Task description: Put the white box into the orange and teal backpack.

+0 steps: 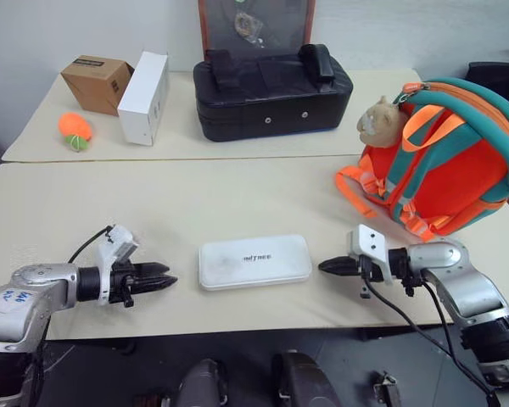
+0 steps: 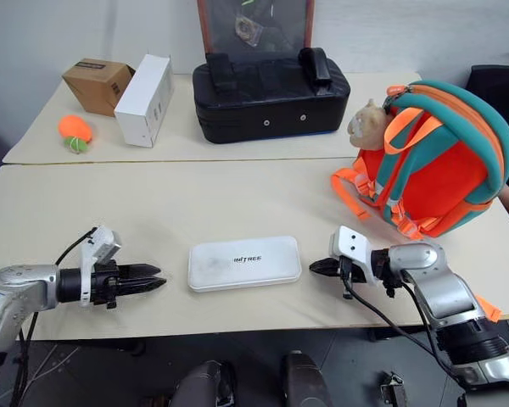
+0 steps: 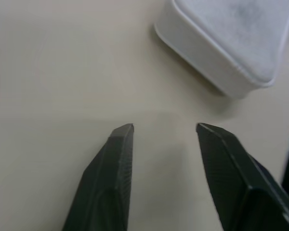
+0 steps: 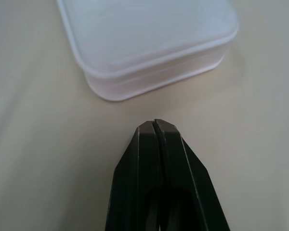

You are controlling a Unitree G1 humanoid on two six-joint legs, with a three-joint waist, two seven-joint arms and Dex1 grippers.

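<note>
The white box [image 1: 254, 261] lies flat near the front edge of the beige table [image 1: 195, 203], dark lettering on its lid. My left gripper [image 1: 168, 279] hovers just left of it, fingers open and empty, pointing at the box's left end [image 3: 231, 43]. On the other side my right gripper [image 1: 325, 267] is shut and empty, its tips a short gap from the box's right end [image 4: 149, 43]. The orange and teal backpack [image 1: 445, 157] stands at the right of the table, a tan plush animal [image 1: 380, 120] hanging on it.
On the far table stand a black padded case [image 1: 271, 91], an upright white carton [image 1: 144, 97], a brown cardboard box [image 1: 97, 82] and an orange ball [image 1: 75, 129]. A framed picture [image 1: 254, 25] leans against the wall.
</note>
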